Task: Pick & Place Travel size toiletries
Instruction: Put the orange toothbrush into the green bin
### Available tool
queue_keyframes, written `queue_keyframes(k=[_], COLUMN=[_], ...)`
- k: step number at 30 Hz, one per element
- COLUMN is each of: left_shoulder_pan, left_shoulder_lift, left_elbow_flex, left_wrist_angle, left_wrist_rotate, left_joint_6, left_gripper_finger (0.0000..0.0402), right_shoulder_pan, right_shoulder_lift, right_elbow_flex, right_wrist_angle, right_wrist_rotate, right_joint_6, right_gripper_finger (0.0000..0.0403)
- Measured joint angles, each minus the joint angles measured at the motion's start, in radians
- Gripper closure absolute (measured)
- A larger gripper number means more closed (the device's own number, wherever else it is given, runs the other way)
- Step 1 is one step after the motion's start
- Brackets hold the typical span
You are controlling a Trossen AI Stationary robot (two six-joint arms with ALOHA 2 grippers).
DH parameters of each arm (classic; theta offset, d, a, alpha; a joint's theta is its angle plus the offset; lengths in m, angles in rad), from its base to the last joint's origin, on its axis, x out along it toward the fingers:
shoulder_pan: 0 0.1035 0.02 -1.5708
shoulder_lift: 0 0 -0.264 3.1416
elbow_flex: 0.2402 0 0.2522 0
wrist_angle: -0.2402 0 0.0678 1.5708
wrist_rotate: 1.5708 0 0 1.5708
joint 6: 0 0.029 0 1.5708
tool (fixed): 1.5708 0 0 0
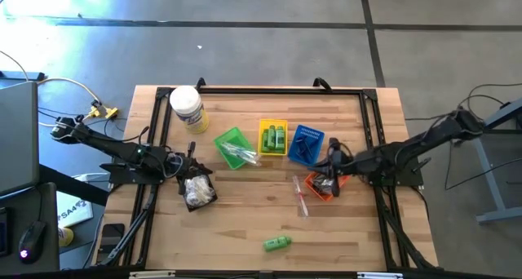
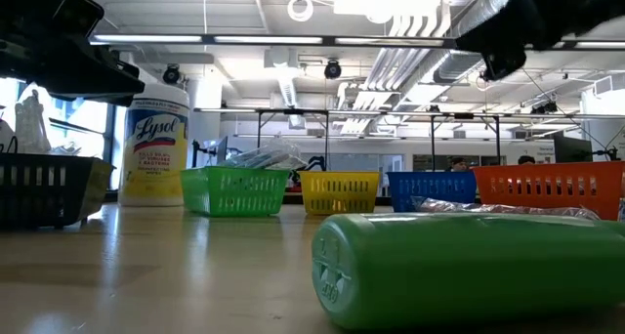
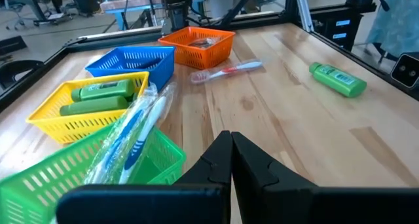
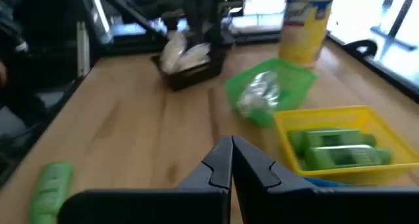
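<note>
Plan of the table from overhead, near edge to far. A green bottle (image 1: 276,244) is lying alone at 6 o'clock by the near edge, open wood all around it. A wrapped pink stick (image 1: 300,195) is lying loose just right of centre. At 9 o'clock the left gripper (image 1: 190,161) is hovering, fingers pressed together, over the black basket (image 1: 198,192) of white sachets (image 1: 196,190). At 3 o'clock the right gripper (image 1: 333,166), fingers likewise together, is covering part of the orange basket (image 1: 320,187), whose contents are hard to make out. Farther back, green (image 1: 234,147), yellow (image 1: 273,137) and blue (image 1: 306,144) baskets are standing in a row. A white jar (image 1: 187,108) is standing at 11 o'clock.
</note>
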Motion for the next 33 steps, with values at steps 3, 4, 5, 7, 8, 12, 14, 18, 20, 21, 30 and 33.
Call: queue_keyframes(k=[3, 4, 5, 7, 8, 12, 14, 18, 20, 21, 30, 33], left_shoulder_pan=[0.000, 0.000, 0.000, 0.000, 0.000, 0.000, 0.000, 0.000, 0.000, 0.000, 0.000, 0.000], left_shoulder_lift=[0.000, 0.000, 0.000, 0.000, 0.000, 0.000, 0.000, 0.000, 0.000, 0.000, 0.000, 0.000], left_elbow_flex=[0.000, 0.000, 0.000, 0.000, 0.000, 0.000, 0.000, 0.000, 0.001, 0.001, 0.001, 0.001], left_wrist_angle=[0.000, 0.000, 0.000, 0.000, 0.000, 0.000, 0.000, 0.017, 0.024, 0.024, 0.027, 0.027], left_wrist_rotate=[0.000, 0.000, 0.000, 0.000, 0.000, 0.000, 0.000, 0.000, 0.000, -0.004, -0.061, -0.061], left_joint_6=[-0.003, -0.007, -0.015, -0.033, -0.039, -0.063, -0.072, -0.079, -0.078, -0.078, -0.074, -0.050], left_gripper_finger=[0.0401, 0.0401, 0.0401, 0.0401, 0.0401, 0.0401, 0.0401, 0.0401, 0.0401, 0.0401, 0.0401, 0.0401], right_shoulder_pan=[0.074, 0.097, 0.118, 0.155, 0.174, 0.242, 0.262, 0.272, 0.272, 0.272, 0.231, 0.217], right_shoulder_lift=[0.110, 0.151, 0.194, 0.278, 0.320, 0.503, 0.589, 0.733, 0.788, 0.804, 0.818, 0.829], right_elbow_flex=[0.129, 0.165, 0.201, 0.274, 0.310, 0.425, 0.456, 0.503, 0.519, 0.525, 0.550, 0.550], right_wrist_angle=[-0.108, -0.145, -0.181, -0.254, -0.287, -0.374, -0.395, -0.391, -0.394, -0.403, -0.491, -0.495], right_wrist_rotate=[0.019, 0.019, 0.016, 0.002, -0.012, -0.074, -0.113, -0.145, -0.167, -0.167, -0.091, -0.105], right_joint_6=[0.070, 0.102, 0.139, 0.236, 0.288, 0.460, 0.526, 0.603, 0.619, 0.625, 0.834, 0.861], right_gripper_finger=[0.0400, 0.0400, 0.0400, 0.0400, 0.0400, 0.0400, 0.0400, 0.0397, 0.0384, 0.0374, 0.0223, 0.0201])
